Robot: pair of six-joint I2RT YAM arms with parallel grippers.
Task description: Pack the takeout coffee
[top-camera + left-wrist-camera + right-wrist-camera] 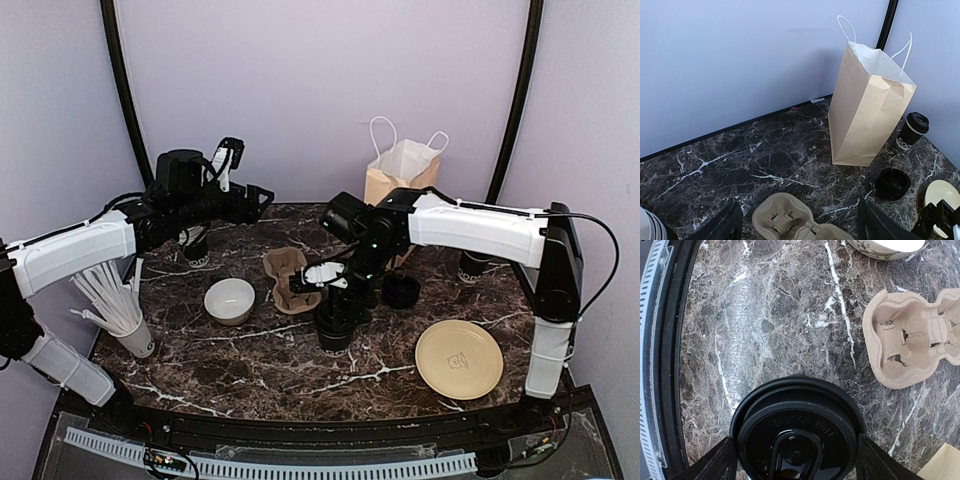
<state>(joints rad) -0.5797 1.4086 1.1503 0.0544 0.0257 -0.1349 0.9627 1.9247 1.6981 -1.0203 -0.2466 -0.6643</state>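
One takeout coffee (797,432), a black cup with a black lid, stands on the marble near the table's middle (335,328). My right gripper (797,452) comes down over it (341,300), its fingers (715,465) against both sides of the lid rim. A second takeout coffee (912,131) stands at the right beside the brown paper bag (867,110), behind the right arm (473,266). My left gripper (800,227) hangs open and empty high over the back left (255,200), above the cardboard cup carrier (785,220).
The cup carrier (290,280) lies left of the held cup. A white bowl (230,300), a cup of white straws (120,310), a lidless cup stack (195,246), a low stack of lids (402,291) and a tan plate (458,358) stand around it.
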